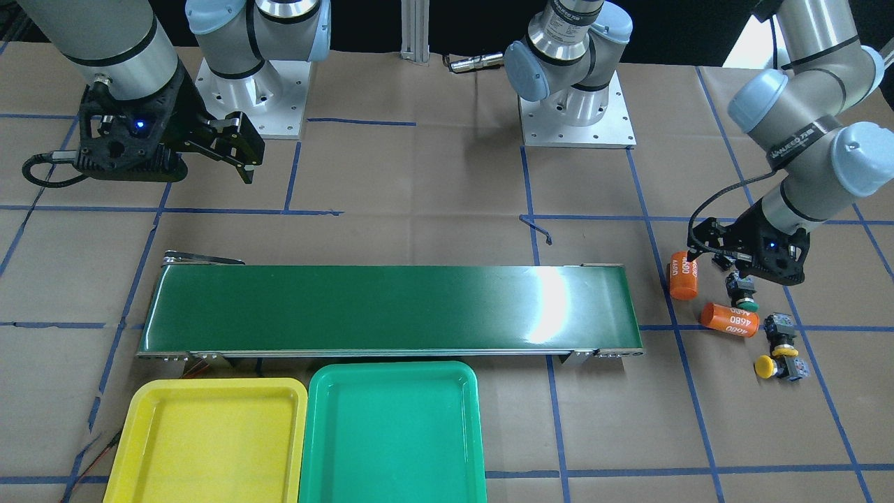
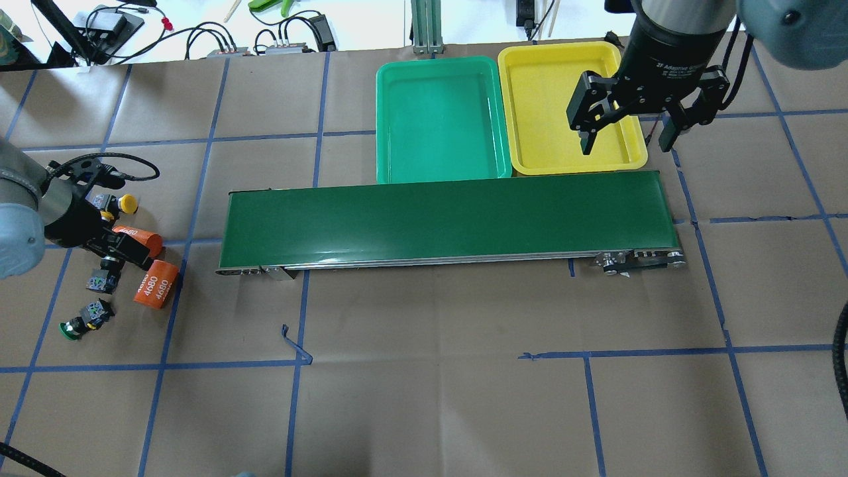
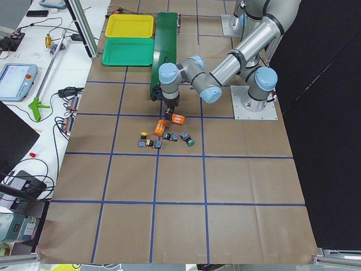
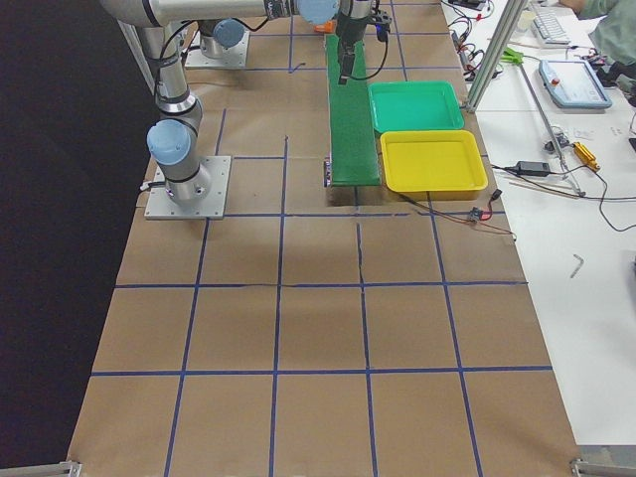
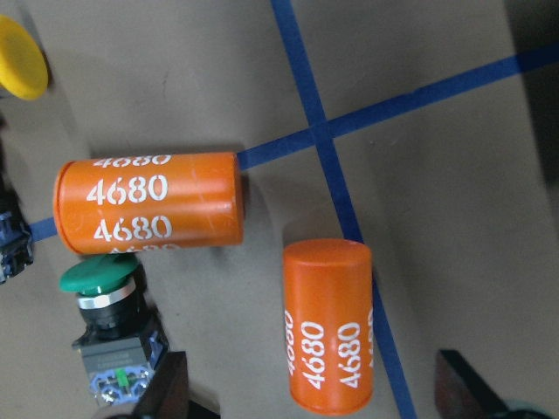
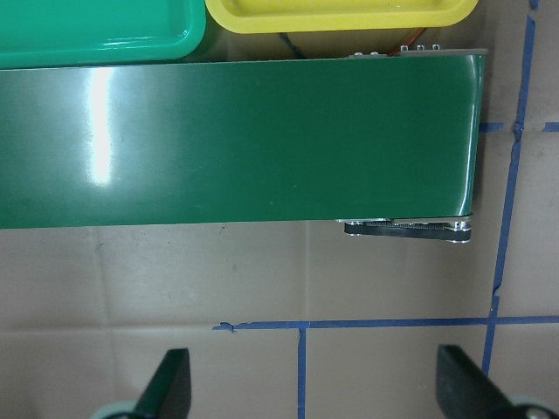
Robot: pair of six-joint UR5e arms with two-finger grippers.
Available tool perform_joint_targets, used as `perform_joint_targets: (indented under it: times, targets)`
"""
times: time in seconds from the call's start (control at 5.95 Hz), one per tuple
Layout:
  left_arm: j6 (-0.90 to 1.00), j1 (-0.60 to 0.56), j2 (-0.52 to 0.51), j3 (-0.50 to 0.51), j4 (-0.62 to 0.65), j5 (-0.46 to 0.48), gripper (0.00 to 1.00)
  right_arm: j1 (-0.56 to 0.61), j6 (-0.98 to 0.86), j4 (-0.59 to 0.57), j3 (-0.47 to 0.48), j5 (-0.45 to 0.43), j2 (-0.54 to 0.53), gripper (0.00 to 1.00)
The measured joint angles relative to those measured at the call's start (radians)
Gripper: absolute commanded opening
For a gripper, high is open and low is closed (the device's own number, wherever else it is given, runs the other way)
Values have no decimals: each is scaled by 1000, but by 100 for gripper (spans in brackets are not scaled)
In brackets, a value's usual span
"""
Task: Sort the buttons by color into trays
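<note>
Left wrist, orange cylinder (image 5: 148, 202) beside green button (image 5: 100, 273)

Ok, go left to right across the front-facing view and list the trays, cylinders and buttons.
yellow tray → green tray → upper cylinder → lower cylinder → green button → yellow button.
</note>
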Motion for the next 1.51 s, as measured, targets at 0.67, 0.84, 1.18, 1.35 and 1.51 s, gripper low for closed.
perform_joint_targets:
  times: [0.67, 0.84, 1.18, 1.35, 1.51]
  targets:
    - [0, -4, -73, -81, 119, 7, 6, 0, 0, 0, 0, 0, -1, 100]
    - [-5, -4, -73, -80, 118, 11, 5, 0, 0, 0, 0, -1, -1, 100]
    - [-29, -20, -37, -68, 97, 12, 5, 1, 2, 0, 0, -1, -1, 100]
    - [-32, -43, 11, -44, 35, 9, 5, 0, 1, 0, 0, -2, -1, 100]
    - [-33, -99, 53, 2, -53, 7, 0, 0, 0, 0, 0, -2, -1, 100]
